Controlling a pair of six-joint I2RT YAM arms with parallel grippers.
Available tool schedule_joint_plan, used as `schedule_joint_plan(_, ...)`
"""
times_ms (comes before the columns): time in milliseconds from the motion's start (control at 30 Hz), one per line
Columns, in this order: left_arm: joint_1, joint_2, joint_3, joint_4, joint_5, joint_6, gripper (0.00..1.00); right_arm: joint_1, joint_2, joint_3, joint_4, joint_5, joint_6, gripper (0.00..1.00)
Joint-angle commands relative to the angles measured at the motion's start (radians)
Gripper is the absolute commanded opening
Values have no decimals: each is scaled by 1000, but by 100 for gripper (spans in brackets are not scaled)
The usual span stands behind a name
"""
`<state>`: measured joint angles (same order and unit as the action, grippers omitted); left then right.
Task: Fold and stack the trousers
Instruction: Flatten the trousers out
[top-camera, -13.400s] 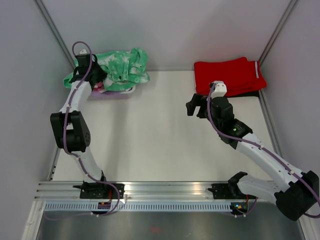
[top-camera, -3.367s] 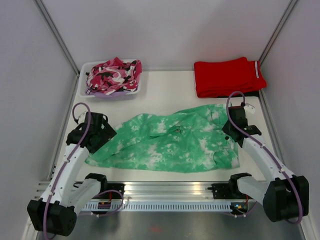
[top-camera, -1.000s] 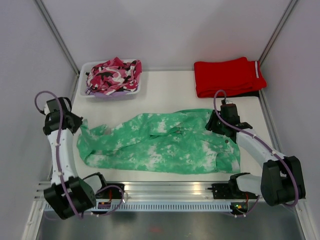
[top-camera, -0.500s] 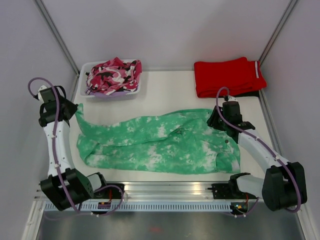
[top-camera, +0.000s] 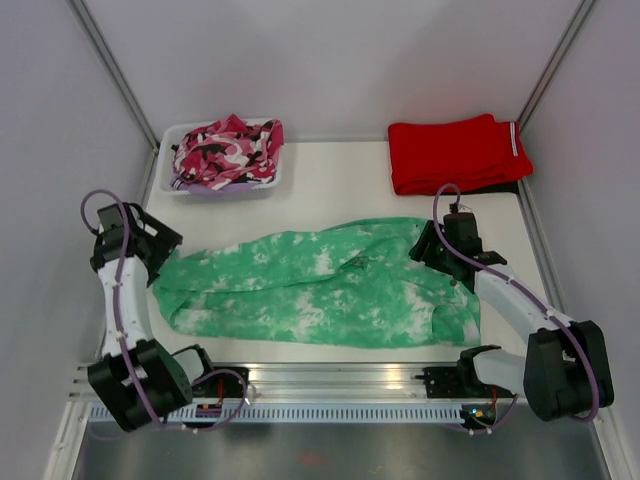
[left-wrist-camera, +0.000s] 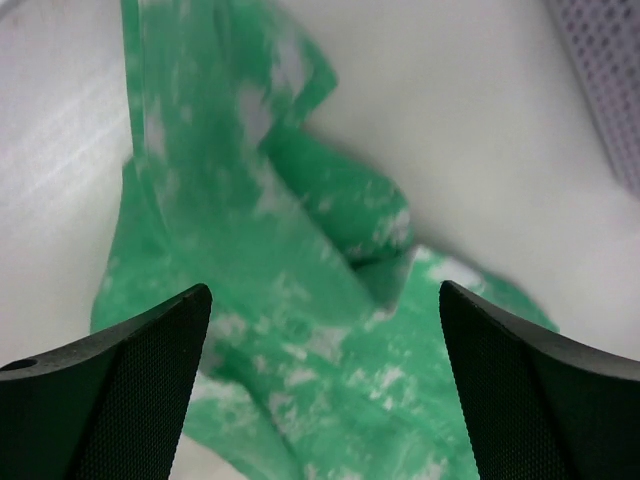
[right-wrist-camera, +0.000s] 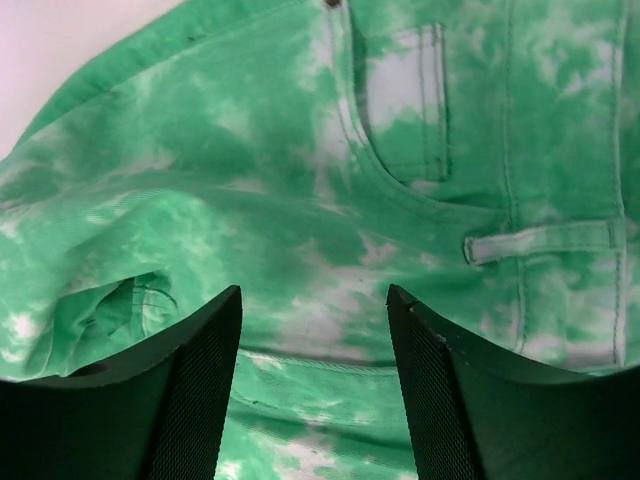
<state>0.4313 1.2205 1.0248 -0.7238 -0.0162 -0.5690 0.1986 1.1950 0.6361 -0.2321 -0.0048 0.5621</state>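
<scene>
Mint-green, white-blotched soft fabric trousers (top-camera: 320, 285) lying spread lengthwise across my white table (top-camera: 340, 190), my left gripper (top-camera: 152, 243) above the leg ends, jaws wide and empty, my right gripper (top-camera: 435, 245) over the waistband, jaws wide, gripping nothing

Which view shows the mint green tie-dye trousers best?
Top external: the whole mint green tie-dye fabric trousers lie spread on the table. Left wrist shows only a crumpled leg end; right wrist only a pocket and belt loop.
</scene>
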Motion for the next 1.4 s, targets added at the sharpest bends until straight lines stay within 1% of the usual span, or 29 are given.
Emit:
schedule_joint_plan(0,1,-255,-156,-85,91,-112,100,-17,-5,-38,-33,40,68,67)
schedule_joint_plan(33,1,-285,-214,-92,110,-118,100,-21,-12,-73,-32,35,76,67)
schedule_joint_plan(100,1,-338,-277,-146,127,-150,100,-22,-46,-99,-24,29,87,67)
schedule_joint_plan(200,-2,-432,-337,-187,122,-189,100,-22,-87,-96,-30,23,87,67)
schedule_joint_plan(267,-2,-475,-333,-207,131,-230,100,-25,-103,-76,-29,8,84,67)
schedule_joint_plan(333,-2,-487,-341,-219,72,-267,100,-24,-101,-41,-35,-32,78,67)
schedule_joint_plan(400,-3,-475,-364,-249,47,-342,100,-24,-100,-10,-42,-61,78,67)
schedule_joint_plan(467,-2,-460,-414,-229,71,-406,100,-22,-95,7,-18,-144,70,68)
schedule_joint_plan(533,-2,-449,-452,-188,59,-455,99,-11,-91,40,-1,-214,49,68)
schedule_joint_plan(600,-2,-426,-492,-106,42,-489,99,24,-78,77,1,-196,27,69)
schedule_joint_plan(633,-3,-417,-500,-64,30,-489,98,33,-72,86,0,-160,-3,69)
schedule_joint_plan(667,-2,-399,-508,-28,21,-479,98,38,-54,89,0,-137,-5,72)
schedule_joint_plan(733,-3,-377,-506,30,-14,-483,92,38,-25,74,22,-112,18,73)
schedule_joint_plan(767,-2,-362,-506,50,-18,-480,79,38,12,57,52,-112,28,73)
schedule_joint_plan(833,0,-343,-503,81,-46,-488,61,38,75,39,106,-112,62,73)
schedule_joint_plan(867,0,-326,-494,89,-56,-483,47,38,96,16,128,-98,87,72)
schedule_joint_plan(900,0,-322,-486,92,-85,-479,37,36,118,5,151,-89,103,72)
schedule_joint_plan(967,1,-314,-448,46,-123,-483,5,35,178,-9,181,-61,142,70)
schedule_joint_plan(1000,3,-319,-428,15,-158,-488,2,30,195,-16,186,-29,151,69)
schedule_joint_plan(1033,3,-328,-408,-15,-177,-486,2,27,227,-19,185,-14,160,68)
schedule_joint_plan(1067,3,-341,-360,-96,-198,-489,2,21,238,-27,189,-1,170,66)
schedule_joint_plan(1100,4,-376,-333,-141,-256,-496,2,19,245,-32,194,35,173,66)
schedule_joint_plan(1167,3,-415,-254,-254,-321,-512,2,12,261,-52,198,68,182,64)
schedule_joint_plan(1200,4,-433,-226,-279,-362,-511,2,7,265,-56,198,84,180,63)
schedule_joint_plan(1233,3,-462,-203,-295,-369,-494,5,-1,273,-59,185,122,180,60)
schedule_joint_plan(1267,3,-472,-166,-307,-369,-483,23,-30,278,-70,179,137,183,54)
schedule_joint_plan(1300,3,-478,-152,-327,-348,-476,35,-54,285,-78,183,141,191,54)
schedule_joint_plan(1333,3,-484,-146,-335,-329,-457,53,-82,301,-88,212,109,194,50)
schedule_joint_plan(1367,3,-483,-152,-335,-309,-444,81,-149,313,-111,224,88,196,47)
